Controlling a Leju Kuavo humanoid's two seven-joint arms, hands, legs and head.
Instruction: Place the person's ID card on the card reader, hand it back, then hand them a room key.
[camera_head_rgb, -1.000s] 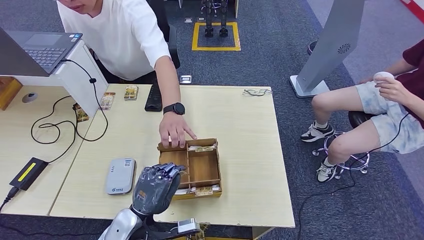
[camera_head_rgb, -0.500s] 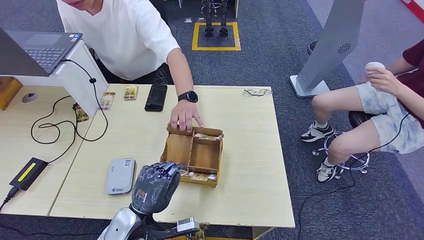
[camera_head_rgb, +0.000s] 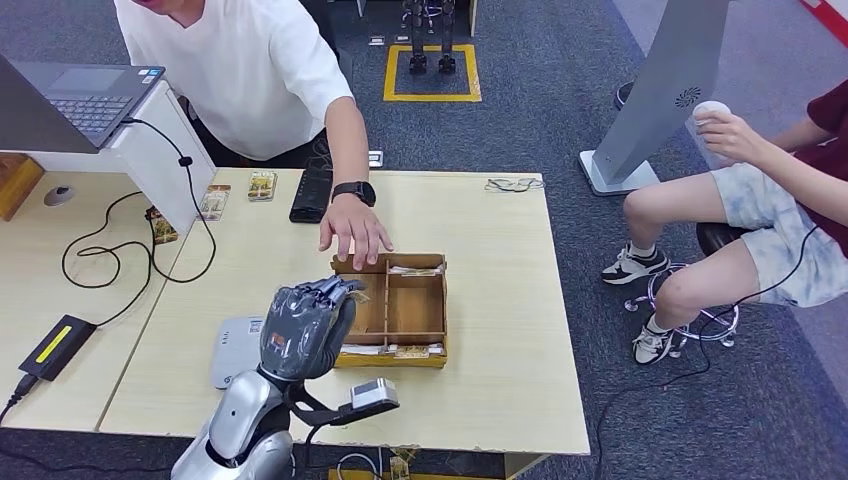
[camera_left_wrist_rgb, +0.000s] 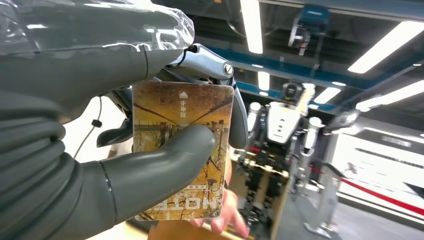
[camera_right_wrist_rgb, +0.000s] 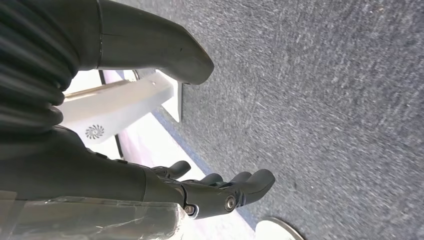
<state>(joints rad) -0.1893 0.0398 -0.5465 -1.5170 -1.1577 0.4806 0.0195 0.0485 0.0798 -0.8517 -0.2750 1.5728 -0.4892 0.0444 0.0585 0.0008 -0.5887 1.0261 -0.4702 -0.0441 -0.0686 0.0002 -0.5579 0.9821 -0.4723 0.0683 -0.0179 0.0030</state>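
On the far left, a laptop (camera_head_rgb: 75, 95) sits on a white stand (camera_head_rgb: 150, 150), with a black cable (camera_head_rgb: 120, 255) trailing across the light wooden table (camera_head_rgb: 490, 310). A black adapter with a yellow label (camera_head_rgb: 55, 345) lies near the table's left front edge.

Further right, the grey card reader (camera_head_rgb: 232, 352) lies flat on the table, partly hidden behind the left hand (camera_head_rgb: 305, 325). The left hand is raised above the table's front part, just beside the wooden tray (camera_head_rgb: 395, 310). In the left wrist view, the left hand (camera_left_wrist_rgb: 100, 140) grasps a card (camera_left_wrist_rgb: 182, 150) with a yellow-brown print, pinched between the thumb on its face and the darker fingers behind it. This card is a hotel room key, not the ID card.

Two similar cards (camera_head_rgb: 240, 190) and a black phone (camera_head_rgb: 308, 190) lie near the table's far edge. A person in a white shirt (camera_head_rgb: 240, 70) reaches across the table; that person's hand (camera_head_rgb: 352, 232) touches the far rim of the wooden tray. The tray is divided into compartments, with cards (camera_head_rgb: 412, 270) standing along its far and near walls.

On the right, a second person (camera_head_rgb: 780, 200) sits on a stool beside a grey kiosk stand (camera_head_rgb: 660, 100).

The right hand (camera_right_wrist_rgb: 165, 145) hangs over blue-grey carpet (camera_right_wrist_rgb: 325, 100), released, its fingers apart and holding nothing.
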